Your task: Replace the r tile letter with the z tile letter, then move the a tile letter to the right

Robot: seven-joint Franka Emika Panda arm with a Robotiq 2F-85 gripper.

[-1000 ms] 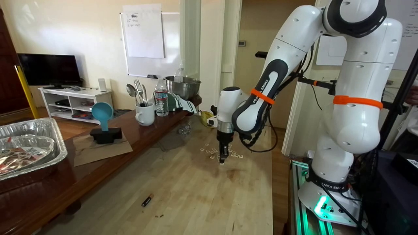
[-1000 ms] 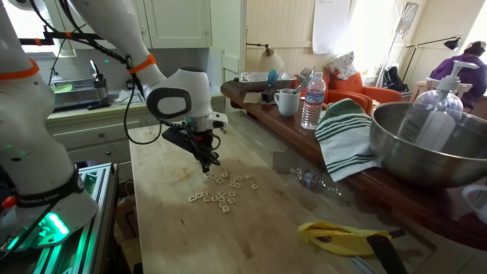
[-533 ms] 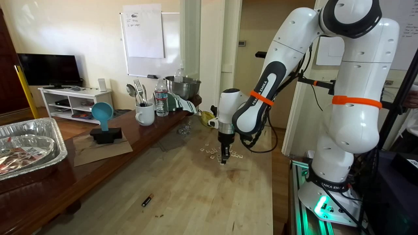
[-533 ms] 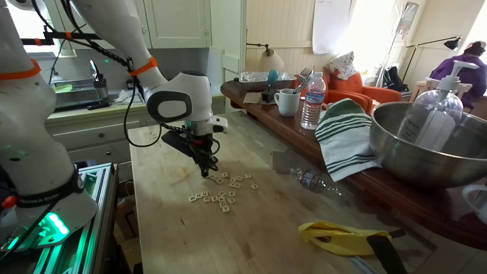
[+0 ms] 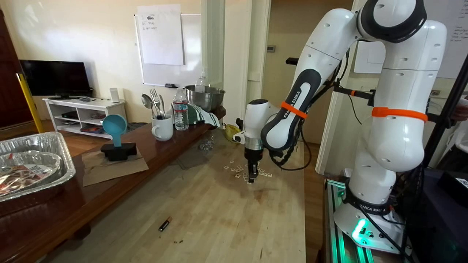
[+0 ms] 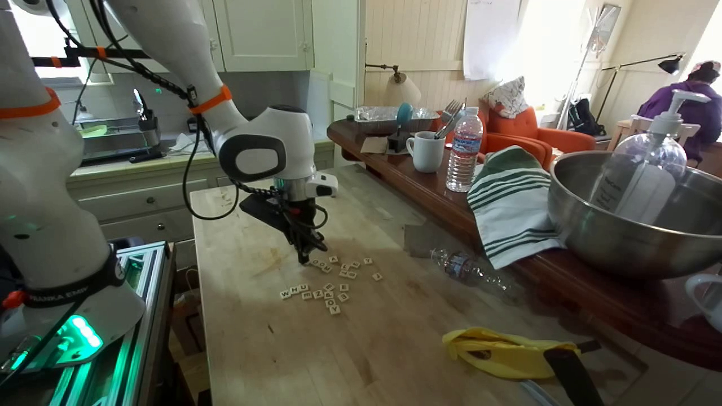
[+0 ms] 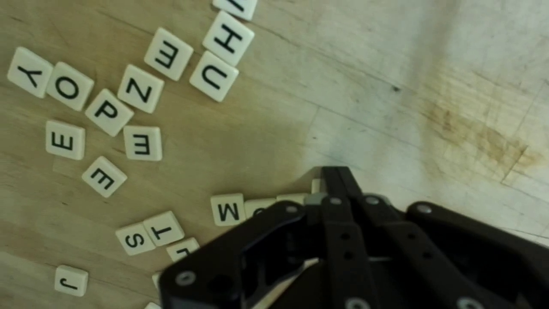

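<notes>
In the wrist view, the Z tile (image 7: 140,89) was a flat cream square with a black letter, and it lay at a slant on the tabletop (image 6: 406,349). The P tile (image 7: 109,112) was right up close to it, though you could not tell if they touched. An E tile (image 7: 168,53) sat on its other side, with a little gap between. The hand (image 7: 336,169) was well apart from the Z tile. You had its two fingers (image 7: 342,214) together, pointing down at the end of a row of tiles (image 7: 261,204) with the M tile (image 7: 227,210) at the other end. Just beside the tips, a mostly hidden tile (image 7: 316,185) poked out, and you could not read its letter.

In an exterior view, a white mug (image 5: 162,128) stood on the brown ledge (image 5: 157,153), with a spoon (image 5: 147,100) and a fork (image 5: 154,97) sticking up out of it. A clear bottle (image 5: 181,111) stood next to it. In an exterior view, a big metal bowl (image 6: 620,237) held a see-through pump bottle (image 6: 643,175) that leaned a bit. In an exterior view, a foil tray (image 5: 68,160) had a smaller foil pan (image 5: 57,166) inside it, and in that pan was something red (image 5: 22,174) with a white label (image 5: 39,170).
</notes>
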